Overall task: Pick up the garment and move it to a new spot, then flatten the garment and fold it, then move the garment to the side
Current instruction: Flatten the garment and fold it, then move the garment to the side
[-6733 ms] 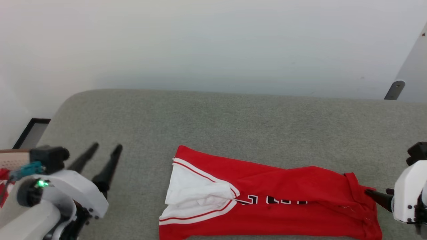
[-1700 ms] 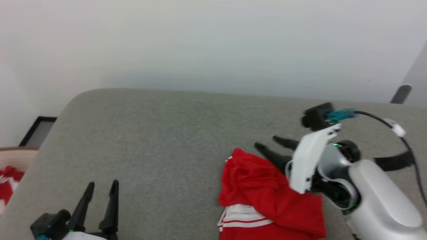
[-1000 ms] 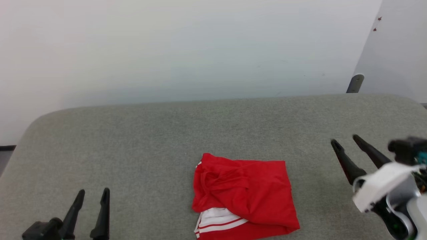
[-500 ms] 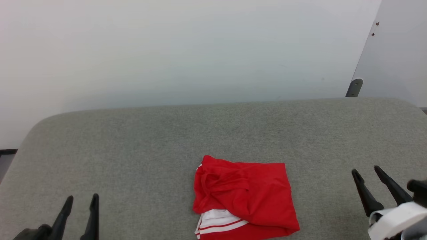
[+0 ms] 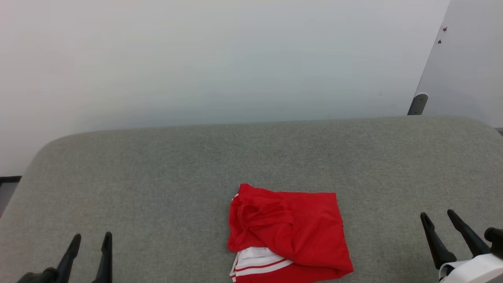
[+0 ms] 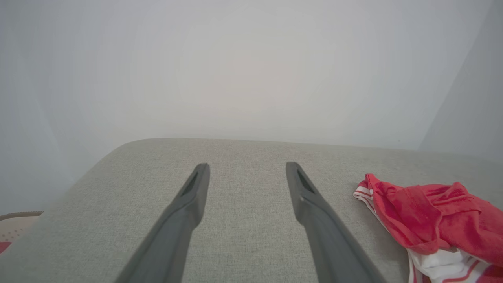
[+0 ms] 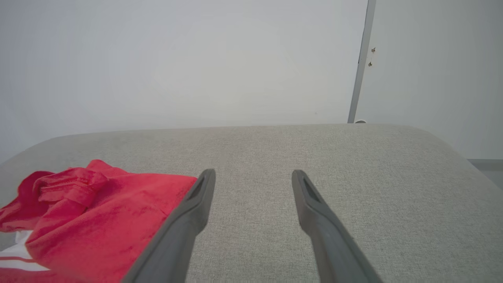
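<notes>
The garment (image 5: 289, 234) lies folded into a rough red square near the front middle of the grey padded table (image 5: 251, 157), with a white striped sleeve peeking out at its lower left. It also lies at the right of the left wrist view, garment (image 6: 436, 212), and at the left of the right wrist view, garment (image 7: 90, 220). My left gripper (image 5: 90, 237) stands open at the lower left, well apart from it. At the lower right my right gripper (image 5: 437, 215) is open too, empty and clear of the cloth. Both pairs of fingers point away from me.
A pale wall rises behind the table. A grey post (image 5: 417, 103) stands at the table's far right corner beside a wall panel. The table's rounded left end (image 5: 35, 157) drops off to the floor.
Earlier the right gripper folded the long garment over leftward into a square and let go. Over the last second the right gripper drew back toward me; the garment stays still.
</notes>
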Tool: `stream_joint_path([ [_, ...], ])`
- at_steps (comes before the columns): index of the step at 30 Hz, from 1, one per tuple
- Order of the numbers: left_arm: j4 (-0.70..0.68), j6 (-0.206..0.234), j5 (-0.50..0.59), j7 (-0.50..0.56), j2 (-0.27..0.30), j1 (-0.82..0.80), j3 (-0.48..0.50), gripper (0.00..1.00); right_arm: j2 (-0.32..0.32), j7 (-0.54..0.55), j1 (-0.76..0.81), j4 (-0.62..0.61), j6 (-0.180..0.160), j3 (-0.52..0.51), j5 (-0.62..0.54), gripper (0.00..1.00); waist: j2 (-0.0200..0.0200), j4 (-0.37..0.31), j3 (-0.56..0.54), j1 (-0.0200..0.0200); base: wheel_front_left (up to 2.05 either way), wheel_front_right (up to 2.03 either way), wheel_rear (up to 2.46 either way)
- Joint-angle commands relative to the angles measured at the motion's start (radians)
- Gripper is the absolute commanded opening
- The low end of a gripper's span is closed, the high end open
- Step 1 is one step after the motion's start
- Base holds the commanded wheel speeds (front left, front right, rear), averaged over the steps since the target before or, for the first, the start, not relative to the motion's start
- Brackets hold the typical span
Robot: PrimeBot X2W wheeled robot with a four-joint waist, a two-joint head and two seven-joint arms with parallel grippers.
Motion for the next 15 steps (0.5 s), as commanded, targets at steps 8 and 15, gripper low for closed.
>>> stream_joint_path([
  [8,-0.008,-0.004,0.018,0.001,0.002,0.000,-0.008,1.00,0.013,0.018,0.018,-0.014,-0.001,-0.004,-0.009,1.00,-0.0001,0.016,0.010,0.0000,0.00,0.00,0.00],
  [15,-0.007,-0.004,0.006,0.001,0.017,-0.009,-0.014,1.00,0.032,0.086,-0.022,-0.022,-0.001,0.035,0.028,1.00,-0.0001,0.065,0.027,0.0000,0.00,0.00,0.00],
])
